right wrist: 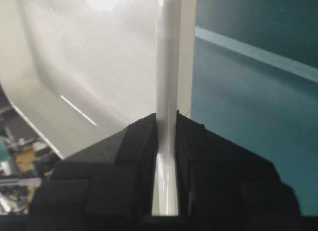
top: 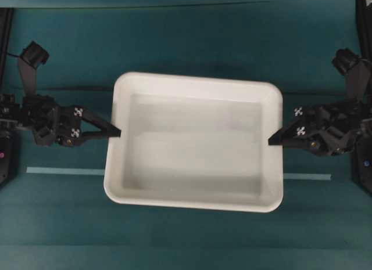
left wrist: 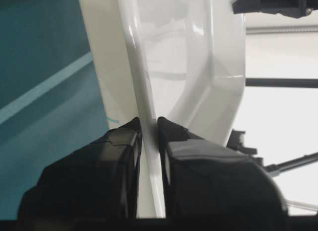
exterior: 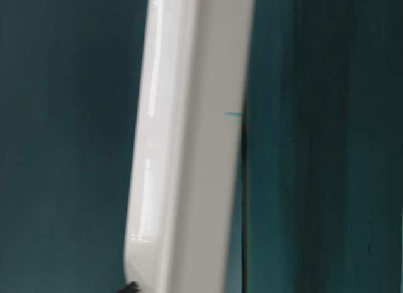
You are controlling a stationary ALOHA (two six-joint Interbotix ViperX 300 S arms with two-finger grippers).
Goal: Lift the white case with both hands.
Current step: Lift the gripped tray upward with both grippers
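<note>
left hand [top: 116,132] | right hand [top: 273,140] | pinching white case [top: 195,183] rims between

A robotics lab bench, by the look of it: a teal-covered table [top: 186,26] carries a strip of pale tape [top: 64,171]. Black frame posts [top: 363,14] stand outward of each arm, at the table's side edges.

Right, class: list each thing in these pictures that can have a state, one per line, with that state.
white case: upright, empty, gripped on both short sides.
left gripper: shut on the case's left rim.
right gripper: shut on the case's right rim.
</note>
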